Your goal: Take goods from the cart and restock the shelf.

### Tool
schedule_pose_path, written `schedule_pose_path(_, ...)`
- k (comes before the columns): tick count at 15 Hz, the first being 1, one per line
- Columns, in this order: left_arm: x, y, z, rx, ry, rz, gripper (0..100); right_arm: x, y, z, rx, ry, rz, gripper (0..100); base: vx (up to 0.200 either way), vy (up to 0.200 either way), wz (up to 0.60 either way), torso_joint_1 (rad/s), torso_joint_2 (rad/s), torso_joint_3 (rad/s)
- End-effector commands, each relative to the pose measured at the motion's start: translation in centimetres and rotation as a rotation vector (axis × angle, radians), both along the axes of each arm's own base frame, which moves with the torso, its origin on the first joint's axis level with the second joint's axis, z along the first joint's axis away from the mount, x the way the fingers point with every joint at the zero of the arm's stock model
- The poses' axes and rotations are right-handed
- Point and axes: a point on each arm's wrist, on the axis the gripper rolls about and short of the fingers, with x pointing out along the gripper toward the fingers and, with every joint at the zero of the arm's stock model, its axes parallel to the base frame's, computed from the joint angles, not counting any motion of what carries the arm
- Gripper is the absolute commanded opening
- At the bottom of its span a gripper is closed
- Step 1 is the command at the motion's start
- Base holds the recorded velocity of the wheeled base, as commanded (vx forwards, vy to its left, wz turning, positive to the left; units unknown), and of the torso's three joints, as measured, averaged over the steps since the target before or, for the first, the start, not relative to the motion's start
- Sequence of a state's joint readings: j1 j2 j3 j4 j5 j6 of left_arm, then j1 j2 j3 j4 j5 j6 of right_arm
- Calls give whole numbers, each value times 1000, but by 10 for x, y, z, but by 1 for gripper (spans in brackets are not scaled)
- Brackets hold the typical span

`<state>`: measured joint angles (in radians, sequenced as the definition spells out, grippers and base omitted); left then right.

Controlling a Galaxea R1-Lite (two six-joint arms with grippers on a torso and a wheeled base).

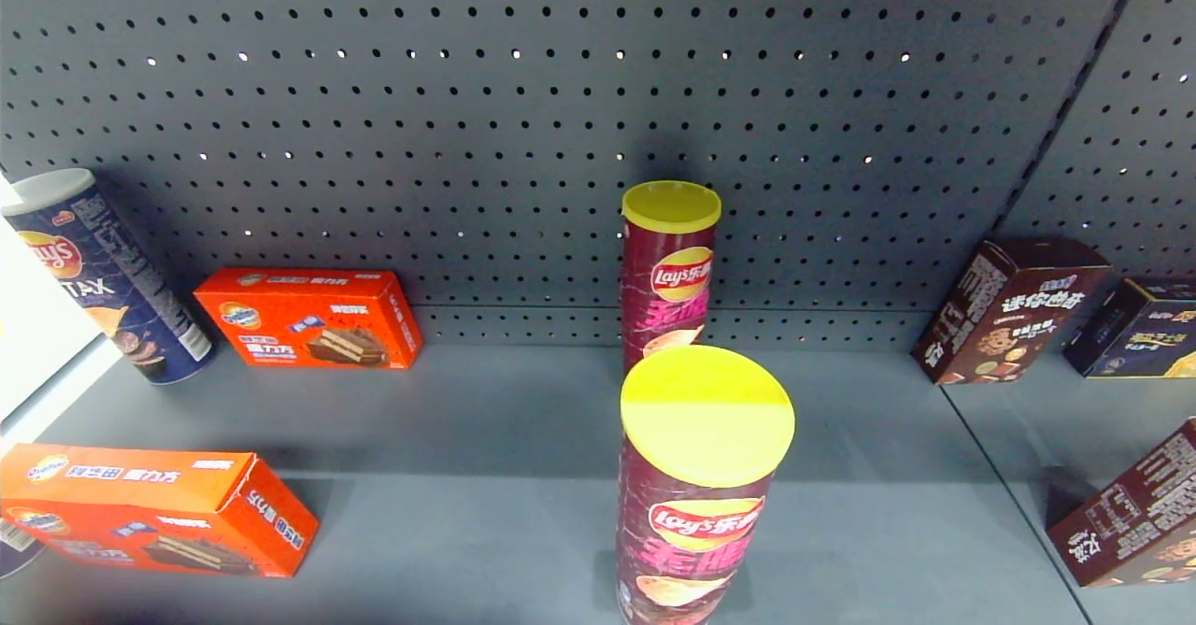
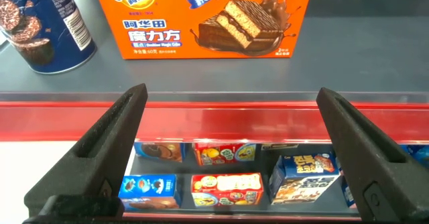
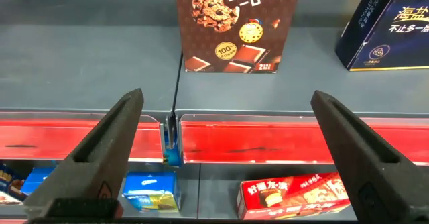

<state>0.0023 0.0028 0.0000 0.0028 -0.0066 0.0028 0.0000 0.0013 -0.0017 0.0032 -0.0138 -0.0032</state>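
Left fingers [image 2: 100, 163], right fingers [image 3: 97, 157] apart; maroon chip can [image 1: 696, 532], yellow lid [image 1: 707, 415], apparently upright on shelf [image 1: 467, 438].

Soft overhead light, rather dim on the shelf [image 1: 467, 419]. The far can [image 1: 668, 270] casts a faint shadow toward 12 o'clock on the pegboard [image 1: 467, 92], whose holes glint. A white patch [image 1: 33, 326] blows out at 9 o'clock. The blue can [image 1: 107, 275] and brown box [image 1: 1014, 312] lean outward, lens-bent.

Left tool [image 2: 231, 93] facing forward, black fingers [image 2: 100, 150] spread wide apart, right tool [image 3: 226, 95] likewise, its jaws wide apart
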Motion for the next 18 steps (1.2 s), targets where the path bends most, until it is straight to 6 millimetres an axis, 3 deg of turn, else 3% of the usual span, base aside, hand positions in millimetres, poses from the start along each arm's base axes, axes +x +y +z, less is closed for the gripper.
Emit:
schedule_pose_path(1,0,0,0,3,2,0,100,0,0,0,-1,0,0,100,0,0,0,0,0,0)
schedule_pose_path(4,0,0,0,0,2,0,100,0,0,0,-1,0,0,100,0,-133,0,0,3,0)
schedule_pose_path(18,0,0,0,-1,2,1,100,0,0,0,-1,0,0,100,0,0,0,0,0,0)
